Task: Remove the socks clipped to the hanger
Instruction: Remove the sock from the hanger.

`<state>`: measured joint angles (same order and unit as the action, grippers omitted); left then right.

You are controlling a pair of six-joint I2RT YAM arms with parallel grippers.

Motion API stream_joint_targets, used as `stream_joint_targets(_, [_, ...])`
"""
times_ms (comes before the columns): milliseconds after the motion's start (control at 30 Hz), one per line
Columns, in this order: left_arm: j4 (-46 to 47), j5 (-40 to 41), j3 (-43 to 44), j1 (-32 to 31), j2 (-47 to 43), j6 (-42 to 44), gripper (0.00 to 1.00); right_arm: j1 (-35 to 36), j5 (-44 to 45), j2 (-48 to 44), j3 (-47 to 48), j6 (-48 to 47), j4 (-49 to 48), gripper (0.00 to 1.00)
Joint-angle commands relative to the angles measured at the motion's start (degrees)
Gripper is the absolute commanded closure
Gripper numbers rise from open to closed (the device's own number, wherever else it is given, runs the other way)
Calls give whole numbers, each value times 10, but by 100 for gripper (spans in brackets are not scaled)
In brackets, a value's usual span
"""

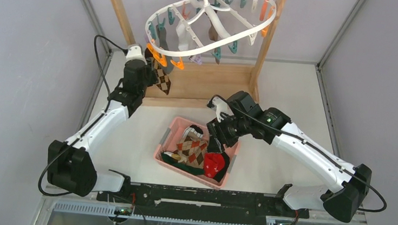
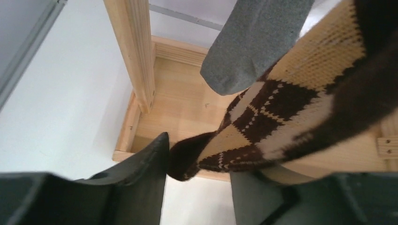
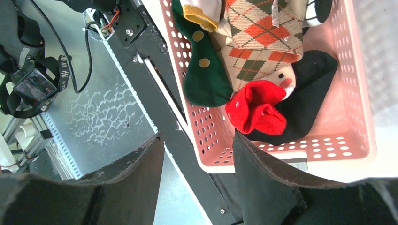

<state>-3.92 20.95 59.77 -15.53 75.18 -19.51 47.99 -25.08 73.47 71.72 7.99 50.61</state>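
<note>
Socks left on the hanger are what matter, and the brown argyle sock is the one at the left gripper. Its dark toe sits right between the two fingers, touching the left-hand one. The jaws stand part way apart around the cloth, and we cannot tell whether they are pinching it yet.

From the toe, the sock runs up and away to the gripper's right, so its length lies slantwise to the jaws, not straight ahead. We judge that the coming pull should go back down along that line, away from the clip that holds the cuff, which is out of the wrist view.

Just past it hangs a grey sock, close beside the argyle one, and a loose grab could catch both. Further off to the gripper's left stands the upright of the wooden frame. Above all this the white hanger carries several more socks.

Well apart, the right gripper hangs over the far right part of the pink basket, fingers spread and empty, with removed socks lying in the basket beyond them. The left arm is plainly the nearer one.
</note>
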Motion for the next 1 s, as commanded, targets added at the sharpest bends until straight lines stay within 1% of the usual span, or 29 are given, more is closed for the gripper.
stream_joint_targets(0, [20, -25, 19, 8, 5, -6, 54, -3, 6, -17, 5, 3, -4, 37])
stream_joint_targets(100, [10, -36, 29, 9, 7, -5, 69, -3, 5, -16, 6, 2, -5, 37])
stream_joint_targets(267, [-42, -41, 58, 9, 0, -13, 81, -4, 2, -17, 6, 6, -16, 37])
stream_joint_targets(600, [-118, -7, 51, 9, -94, -33, 81, -18, -16, -17, 6, 36, -59, 37])
stream_joint_targets(967, [-166, 2, 45, 8, -178, -52, 82, -32, -32, -30, 6, 48, -75, 37])
